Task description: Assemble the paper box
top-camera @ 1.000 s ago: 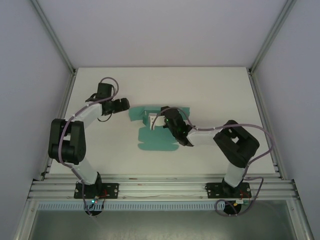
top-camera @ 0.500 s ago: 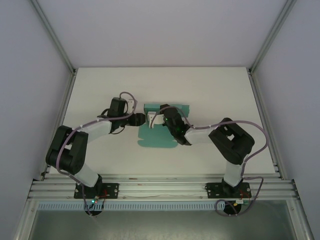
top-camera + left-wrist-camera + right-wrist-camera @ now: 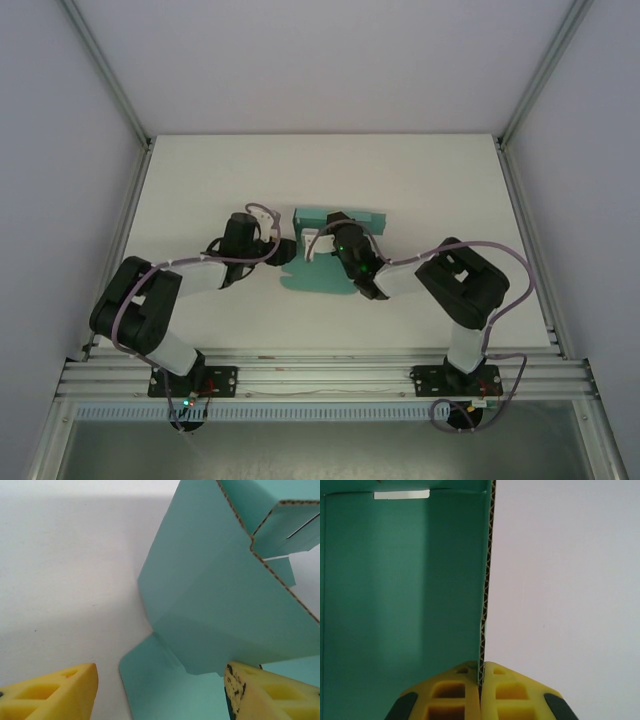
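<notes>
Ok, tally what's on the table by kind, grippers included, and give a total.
Teal box: 1
Grippers: 2 (left gripper, open beside the box; right gripper, shut on a box wall)
Total: 3

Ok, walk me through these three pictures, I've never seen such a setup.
Two robot arms are bolted at the near edge of a white table. The overhead picture looks down from behind them; the other two come from cameras on each wrist, so the yellow pads are the arms' own fingertips. On the table lies a teal paper box, partly folded. The right gripper pinches the edge of one card panel. The left gripper is open at the box's side, gripping nothing.
</notes>
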`<state>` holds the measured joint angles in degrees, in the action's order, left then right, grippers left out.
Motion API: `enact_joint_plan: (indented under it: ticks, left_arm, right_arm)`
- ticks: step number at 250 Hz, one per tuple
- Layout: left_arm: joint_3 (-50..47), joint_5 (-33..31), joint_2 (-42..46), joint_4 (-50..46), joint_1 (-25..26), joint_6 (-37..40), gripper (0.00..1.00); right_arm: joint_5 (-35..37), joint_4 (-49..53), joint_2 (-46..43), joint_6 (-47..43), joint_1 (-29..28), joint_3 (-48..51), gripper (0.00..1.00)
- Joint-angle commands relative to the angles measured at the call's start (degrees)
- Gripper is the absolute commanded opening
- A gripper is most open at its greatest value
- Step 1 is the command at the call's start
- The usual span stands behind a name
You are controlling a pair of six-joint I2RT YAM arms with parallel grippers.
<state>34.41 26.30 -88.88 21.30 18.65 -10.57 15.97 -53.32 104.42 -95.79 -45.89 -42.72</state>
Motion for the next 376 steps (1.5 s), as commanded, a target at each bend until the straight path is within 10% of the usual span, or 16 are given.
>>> enact_joint_plan:
  ticks: [1, 181, 264, 376]
  left_arm:
    - [0.75, -1.09, -1.89, 8.00, 0.20, 1.18, 0.67]
    - [5.48, 0.73, -11.45, 19.43, 3.67, 4.29, 0.77]
    - [13.40, 15.64, -16.38, 12.70, 3.67, 9.22, 0.60]
    - [15.19, 10.73, -19.33, 4.00, 3.39, 10.09, 0.64]
  right_arm:
    - [0.44, -2.96, 0.78, -2.71, -1.24, 2.64, 0.00]
    - [-1.25, 11.26, -2.29, 6.45, -2.40, 4.00, 0.00]
    - [-4.58, 22.09, -4.55, 14.55, 0.86, -1.00, 0.00]
    - [-7.90, 33.71, -7.50, 19.23, 2.37, -4.82, 0.00]
